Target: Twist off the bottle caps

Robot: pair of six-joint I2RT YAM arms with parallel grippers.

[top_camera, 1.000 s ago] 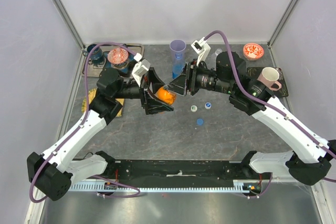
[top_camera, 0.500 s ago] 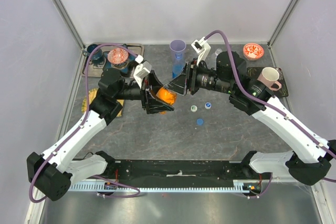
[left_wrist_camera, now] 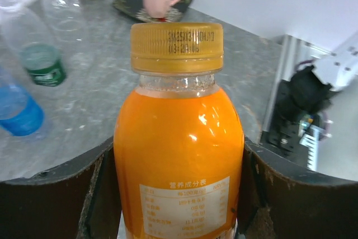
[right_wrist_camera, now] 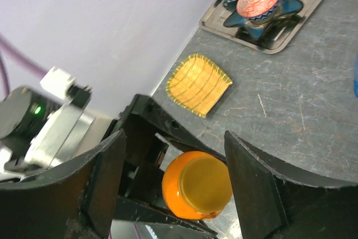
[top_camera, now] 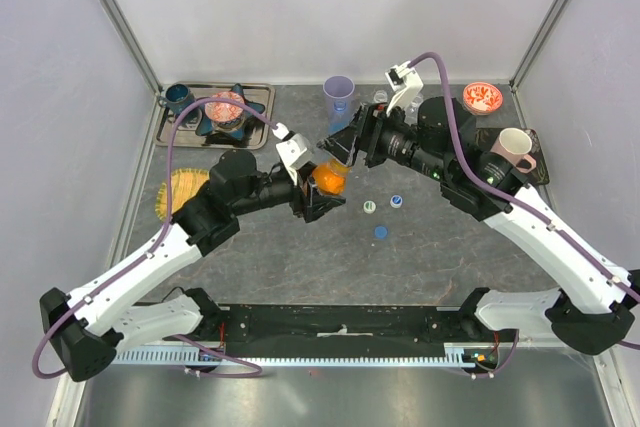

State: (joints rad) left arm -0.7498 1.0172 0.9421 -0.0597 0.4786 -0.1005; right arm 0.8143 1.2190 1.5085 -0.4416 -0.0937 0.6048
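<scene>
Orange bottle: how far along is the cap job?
Done: a white and green cap and two blue caps lie loose on the table. In hand: the left gripper clamps the orange bottle, its orange cap on; the right gripper is open, off it. Left: that cap.

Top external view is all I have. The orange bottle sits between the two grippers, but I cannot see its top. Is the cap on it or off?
Observer: On. The left wrist view shows the orange cap seated on the orange bottle, which the left gripper clamps at its sides.
Operator: Is the right gripper shut on the cap?
Observer: No. In the right wrist view the right gripper is open. Its fingers stand on either side of the cap, apart from it.
Operator: How full is the bottle?
Observer: In the left wrist view the orange fill reaches the shoulder, and the neck under the cap is clear.
</scene>
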